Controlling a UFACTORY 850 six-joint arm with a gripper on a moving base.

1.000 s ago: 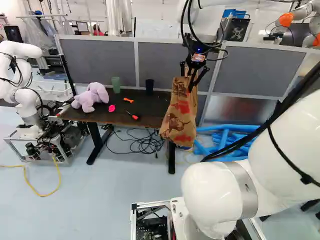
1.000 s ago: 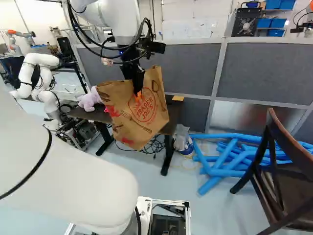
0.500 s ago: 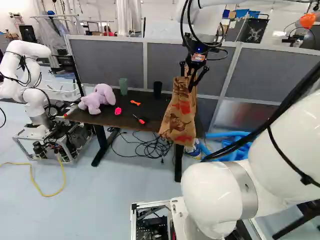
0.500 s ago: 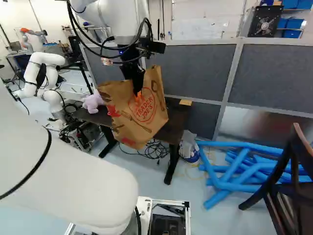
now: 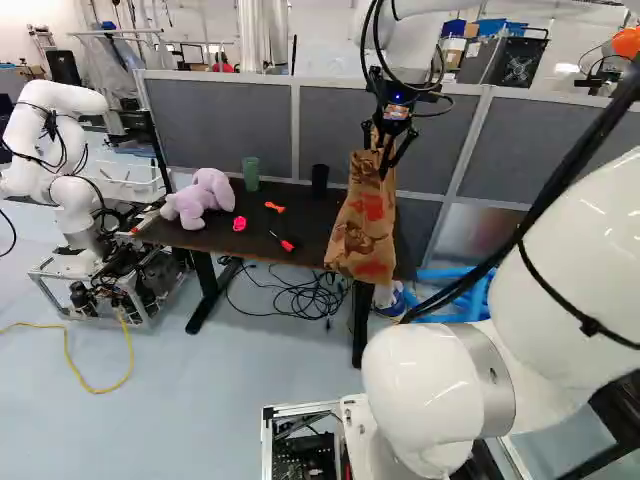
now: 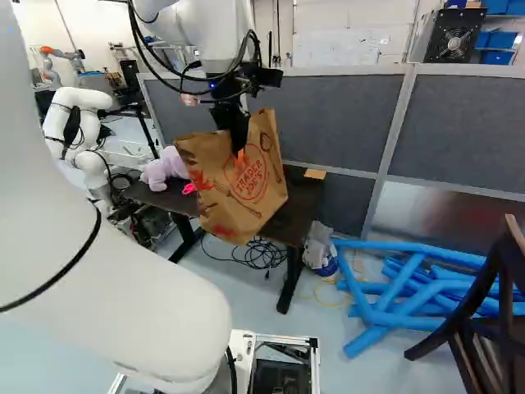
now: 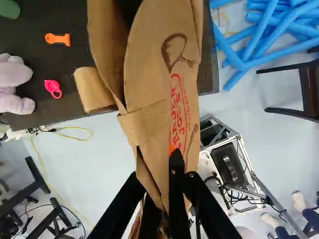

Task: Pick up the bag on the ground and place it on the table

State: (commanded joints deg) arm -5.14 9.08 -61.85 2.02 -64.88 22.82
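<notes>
Base has moved a bit; arm's shifted slightly too, paper bag [image 6: 256, 203] going w/ it. Prob. next: get bag's bottom clear above table [image 5: 308, 218], carry well inboard, lower gently, release once supported. Gripper [image 7: 173, 155] pinches bag's paper side; bag hangs below it, approx. at table's near edge.

Paper bag [image 7: 154, 64] gripped in gripper [image 5: 384, 166], dark table [image 7: 50, 64] beyond

"What is seen at the back?"
"A grey partition [image 6: 328, 115], framed in paler strips; a white wall [image 6: 361, 16] is glimpsed beyond it."
"And below?"
"The pale floor [image 5: 220, 430] is partly covered by blue tubes [image 6: 410, 248], heaped near a dark chair [image 7: 308, 92]."
</notes>
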